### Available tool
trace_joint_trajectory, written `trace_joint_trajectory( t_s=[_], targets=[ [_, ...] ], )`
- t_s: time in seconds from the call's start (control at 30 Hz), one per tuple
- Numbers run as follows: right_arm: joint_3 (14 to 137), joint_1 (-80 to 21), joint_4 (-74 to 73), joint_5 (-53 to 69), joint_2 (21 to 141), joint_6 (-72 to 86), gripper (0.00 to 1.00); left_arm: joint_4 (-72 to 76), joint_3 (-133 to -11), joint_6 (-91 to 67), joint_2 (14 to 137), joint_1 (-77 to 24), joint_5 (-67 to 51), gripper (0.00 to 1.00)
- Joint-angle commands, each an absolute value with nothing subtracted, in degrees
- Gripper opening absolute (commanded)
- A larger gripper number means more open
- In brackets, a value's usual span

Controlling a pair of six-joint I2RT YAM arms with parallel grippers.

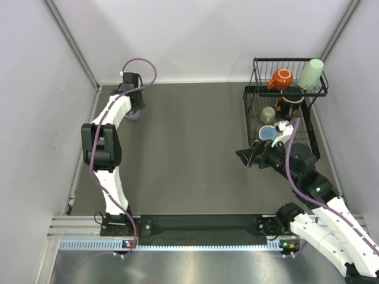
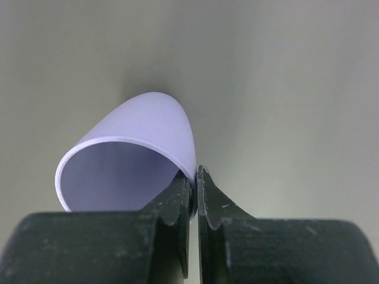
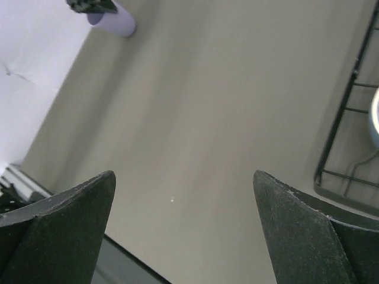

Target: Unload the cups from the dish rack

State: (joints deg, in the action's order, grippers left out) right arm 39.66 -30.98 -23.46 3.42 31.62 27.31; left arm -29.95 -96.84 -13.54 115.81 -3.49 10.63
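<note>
Nearest the bases, the right gripper [image 1: 247,157] hangs over bare surface [image 1: 189,148] with its fingers spread wide and nothing between them, just beside the near left corner of the dish rack [image 1: 247,112]. Five cups remain in the rack: the blue mug [image 1: 267,133] and small beige mug [image 1: 268,113] in the lower tier, the black floral mug [image 1: 290,102] behind them, and the orange mug [image 1: 281,77] and pale green tumbler [image 1: 311,74] in the raised basket.

Far off in the back left corner, the left gripper [image 2: 195,177] has its fingers pinched narrow on the rim wall of the lavender tumbler [image 2: 148,136], one inside and one outside. The tumbler looks tilted; whether its base touches the surface I cannot tell.

Risks: released at that tilt, the tumbler could topple and roll. The thin rim pinch may slip. The right fingers, this wide, could catch a rack wire or nudge the blue mug.
</note>
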Motion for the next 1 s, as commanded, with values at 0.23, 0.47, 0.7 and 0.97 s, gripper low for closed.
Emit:
trace_joint_trajectory(
  t_s=[0.23, 0.47, 0.7, 0.97],
  targets=[
    [42.01, -31.64, -27.77, -0.44, 31.81, 22.59, 1.00, -28.22, -99.14, -11.43, 116.90, -3.43, 9.32, 0.32],
    [42.28, -31.64, -27.86, -0.88, 31.82, 23.20, 1.00, -28.74, -100.37, -10.02, 116.55, -3.43, 9.66, 0.36],
    [40.87, -31.55, -25.58, -0.26, 33.48, 25.31, 1.00, -29.17, -105.72, -9.93, 115.84, -3.34, 7.30, 0.56],
    [41.65, -31.64, -24.35, -2.02, 36.47, 27.07, 1.00, -29.62, -105.30, -9.94, 111.11, -4.65, 8.87, 0.98]
  ],
)
